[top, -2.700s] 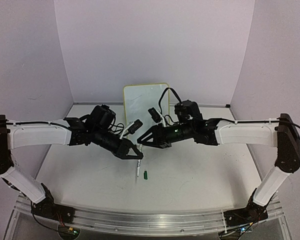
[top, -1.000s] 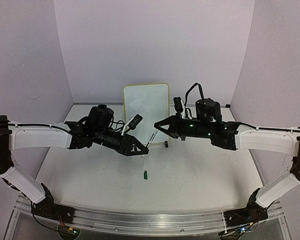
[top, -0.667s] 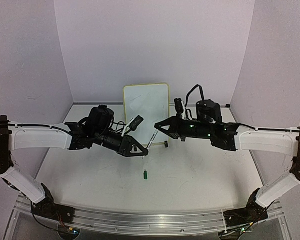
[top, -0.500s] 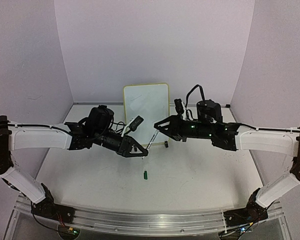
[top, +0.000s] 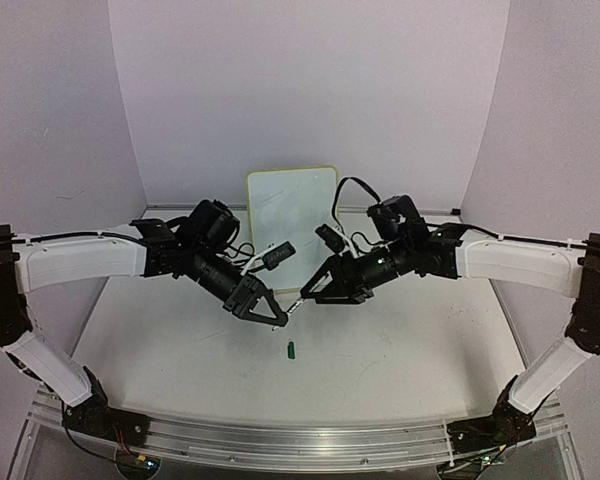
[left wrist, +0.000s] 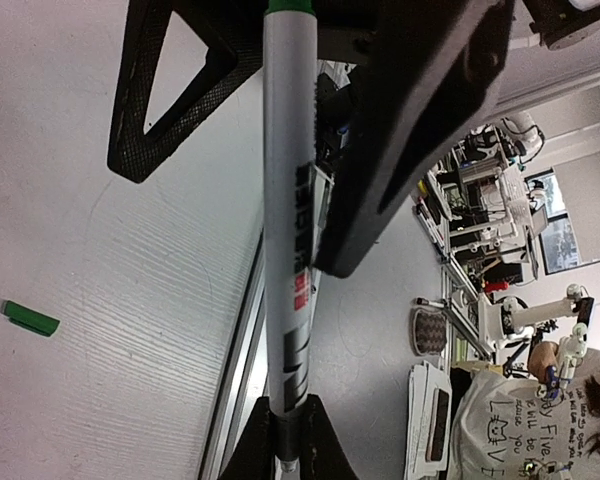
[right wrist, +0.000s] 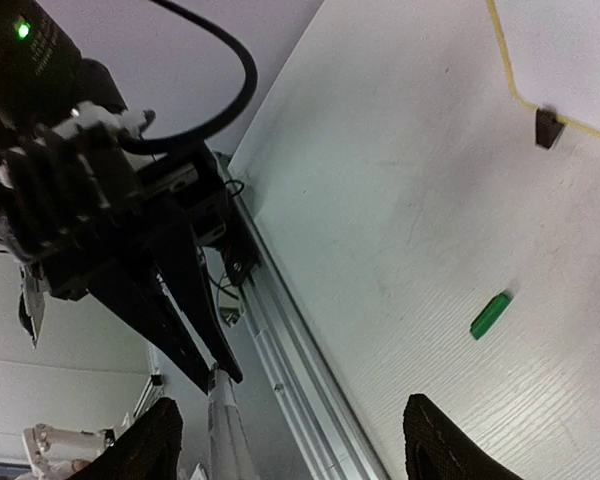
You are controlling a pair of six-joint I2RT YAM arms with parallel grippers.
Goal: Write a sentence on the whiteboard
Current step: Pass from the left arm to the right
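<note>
My left pincer (top: 273,313) is pressed tight on the pen (left wrist: 285,250), its green cap (top: 291,349) lying on the desk (top: 180,340). My right pincer (top: 315,292) stands spread beside it. The whiteboard (top: 292,205) stands upright behind. Handover step, I judge; next, swing the tip to the board.

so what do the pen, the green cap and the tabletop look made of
Pen: smooth white plastic, probably; printed lettering, slight sheen. Green cap: likely moulded plastic, uniform colour. Tabletop: matte white with fine wood-like grain, possibly laminate.
</note>
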